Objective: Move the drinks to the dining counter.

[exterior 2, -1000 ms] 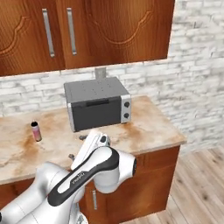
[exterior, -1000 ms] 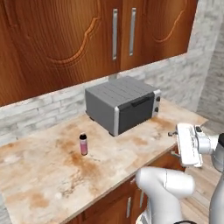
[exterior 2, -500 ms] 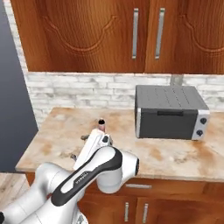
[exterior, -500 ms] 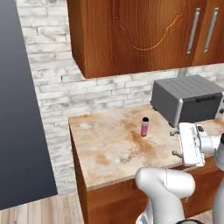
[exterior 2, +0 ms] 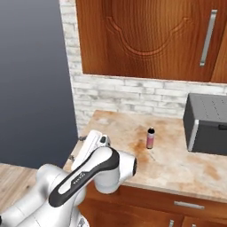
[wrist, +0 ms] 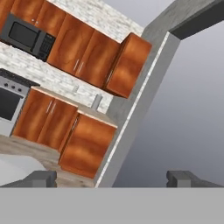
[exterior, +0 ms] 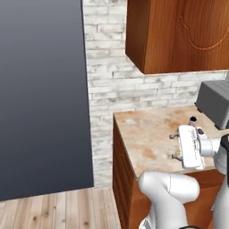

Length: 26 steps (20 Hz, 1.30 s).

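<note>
Since the earlier frames the base has driven and turned leftward, so the whole picture has slid: the grey toaster oven (exterior 2: 206,124) that stood mid-frame now sits at the right edge, and a large dark grey panel (exterior: 42,94) has come into the left; the things themselves have not shifted on the surface (exterior 2: 177,166). One small pink bottle (exterior 2: 150,138) with a black cap stands upright on the marble top, left of the oven and well apart from it; in the left base view just its cap (exterior: 192,120) peeps above the hand. Held out sideways near the front edge, the gripper (exterior: 175,146) has its fingers spread wide with nothing between them. To do this step well, I judge the arm should swing back toward the bottle, come in level at mid-body, and close gently so the slim thing does not tip.
</note>
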Motion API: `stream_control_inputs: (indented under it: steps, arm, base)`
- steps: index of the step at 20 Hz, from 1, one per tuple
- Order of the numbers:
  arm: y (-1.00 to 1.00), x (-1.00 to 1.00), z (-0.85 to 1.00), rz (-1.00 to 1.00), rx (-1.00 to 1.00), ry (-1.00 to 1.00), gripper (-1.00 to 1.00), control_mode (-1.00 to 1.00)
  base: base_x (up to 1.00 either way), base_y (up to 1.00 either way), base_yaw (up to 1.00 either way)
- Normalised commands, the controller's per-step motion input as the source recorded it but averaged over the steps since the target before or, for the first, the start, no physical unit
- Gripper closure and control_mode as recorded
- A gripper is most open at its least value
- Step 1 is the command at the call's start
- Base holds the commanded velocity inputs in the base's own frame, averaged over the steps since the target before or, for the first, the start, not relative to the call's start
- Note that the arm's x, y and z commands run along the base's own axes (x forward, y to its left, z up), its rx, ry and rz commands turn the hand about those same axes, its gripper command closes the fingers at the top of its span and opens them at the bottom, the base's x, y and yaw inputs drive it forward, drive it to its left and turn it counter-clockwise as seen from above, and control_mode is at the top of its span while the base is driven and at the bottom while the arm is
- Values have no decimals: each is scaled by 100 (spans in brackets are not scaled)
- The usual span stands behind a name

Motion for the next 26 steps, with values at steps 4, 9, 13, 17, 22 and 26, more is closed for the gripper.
stream_control_inputs:
  steps: [4,9,13,17,22,26]
  arm:
    - [0,0,0,0,0,0,-100,100]
    - [0,0,0,0,0,0,-100,100]
    - [0,0,0,0,0,0,-100,100]
    - [0,0,0,0,0,0,-100,100]
    - [0,0,0,0,0,0,-100,100]
    - [0,0,0,0,0,0,-100,100]
  base:
    - [0,-31,-8]
    - [8,-55,-9]
    - [19,-76,-7]
    - [50,-26,2]
    - [47,2,4]
    - [2,0,0]
